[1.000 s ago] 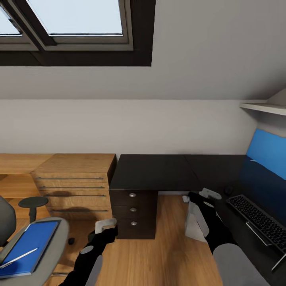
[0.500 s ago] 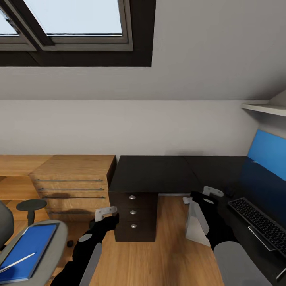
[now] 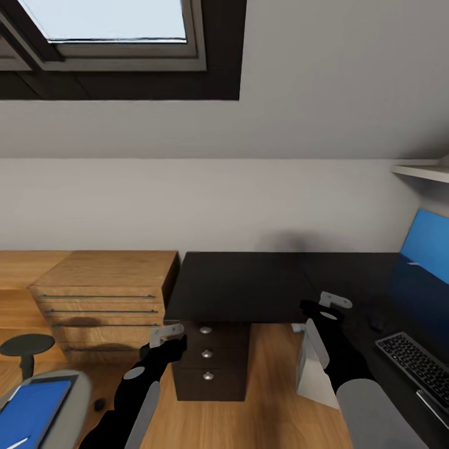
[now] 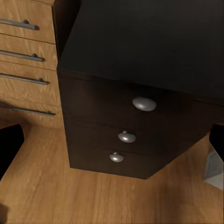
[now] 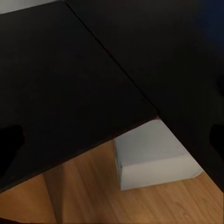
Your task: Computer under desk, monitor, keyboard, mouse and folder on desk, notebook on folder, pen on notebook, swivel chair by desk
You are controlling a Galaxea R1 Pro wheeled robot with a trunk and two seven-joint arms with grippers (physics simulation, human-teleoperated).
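The desk [image 3: 243, 284] with its black top and knobbed drawer unit [image 4: 140, 105] stands straight ahead. The light grey computer [image 3: 310, 368] sits on the floor beneath it, also seen in the right wrist view [image 5: 154, 158]. The keyboard [image 3: 415, 368] lies on the desk at far right, with the mouse [image 3: 374, 323] as a small dark lump beyond it. At lower left, the swivel chair [image 3: 62, 399] carries the blue folder [image 3: 31, 411] and the pen tip [image 3: 15, 444]. My left gripper [image 3: 166, 335] hangs open before the drawers. My right gripper [image 3: 333, 302] is open above the computer. Monitor and notebook are out of view.
A light wood cabinet [image 3: 103, 293] with long metal handles adjoins the desk on the left. A blue back panel [image 3: 430, 243] and a white shelf [image 3: 424, 171] sit at right. A skylight [image 3: 106, 25] is set in the sloped wall. Wood floor [image 3: 262, 418] lies in front of the drawers.
The whole view has shifted: desk and cabinet sit lower and nearer, chair and keyboard slid toward the picture's bottom corners. The left gripper rose slightly; both stay open.
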